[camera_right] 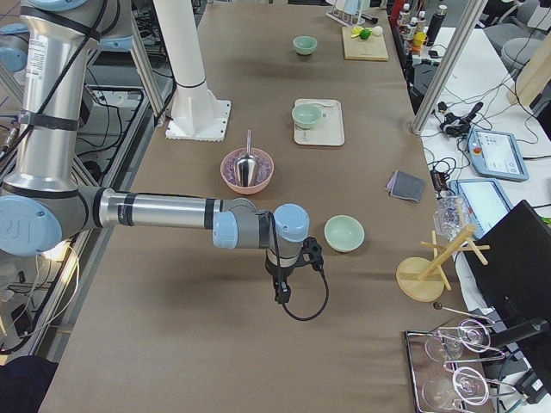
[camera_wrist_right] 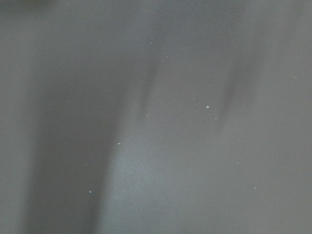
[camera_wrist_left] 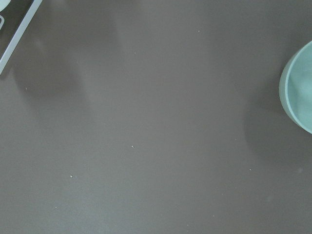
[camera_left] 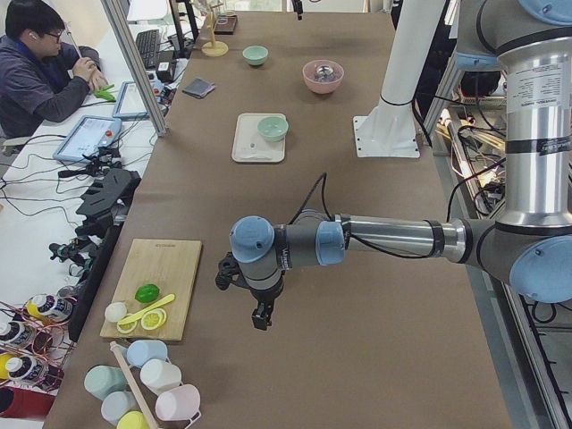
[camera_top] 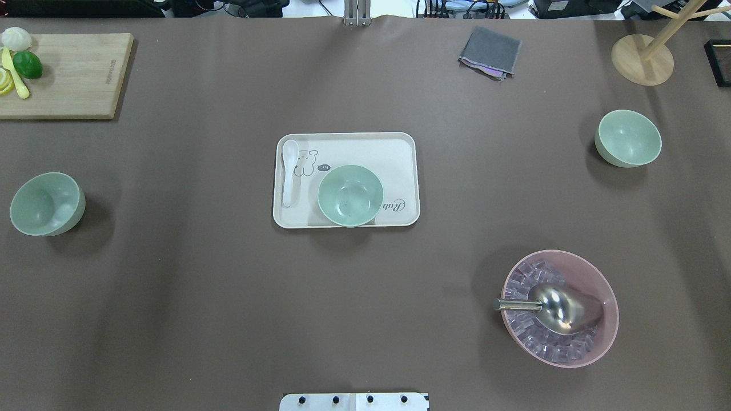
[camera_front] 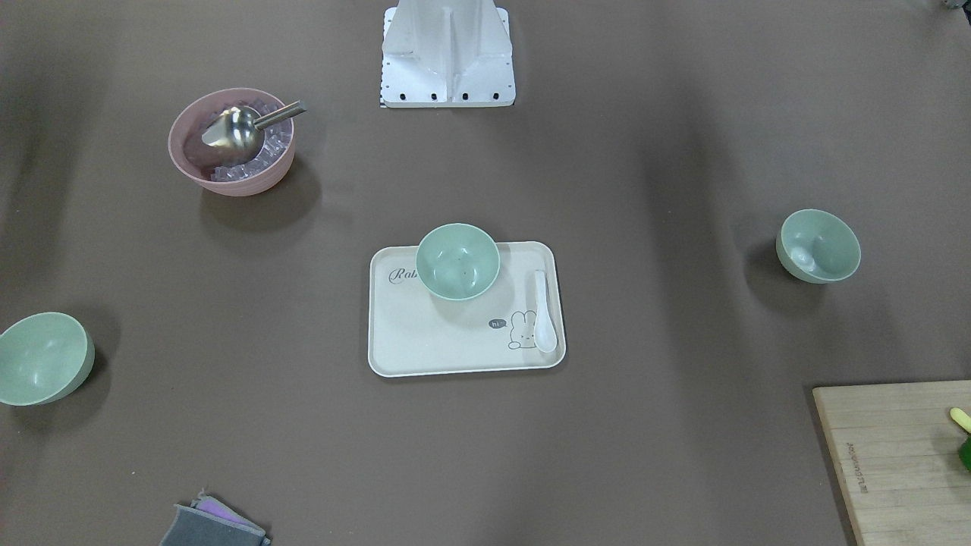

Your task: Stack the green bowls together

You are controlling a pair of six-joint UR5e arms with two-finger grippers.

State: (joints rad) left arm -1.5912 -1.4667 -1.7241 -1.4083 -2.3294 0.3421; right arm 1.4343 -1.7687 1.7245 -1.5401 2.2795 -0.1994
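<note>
Left jaws and right jaws: cannot tell if apart or together, they show only in the side views. Both point down above the bare desk (camera_top: 171, 297), holding nothing. The left arm (camera_left: 375, 237) reaches out low near the desk's left end. The right arm (camera_right: 164, 209) does the same at the right end, wrist near the right green bowl (camera_top: 628, 138), not touching.

Nearest the robot, on its right, is the pink bowl (camera_top: 594, 268), full of ice cubes (camera_top: 528, 279), with a metal scoop (camera_top: 562, 308) lying in it. It sits between the robot's base and the right green bowl.

Mid-desk is a cream tray (camera_top: 394, 148). The middle green bowl (camera_top: 350, 195) stands upright on it at the robot-side edge. A white spoon (camera_top: 289, 171) lies on the tray beside that bowl, apart from it.

The left green bowl (camera_top: 47, 204) sits alone at the left end, upright. All three green bowls are well apart, none stacked.

Far side: a cutting board (camera_top: 74, 74) with a lime (camera_top: 27, 64) at the left corner, a grey cloth (camera_top: 490, 51) and a wooden stand (camera_top: 642, 60) at the right.
</note>
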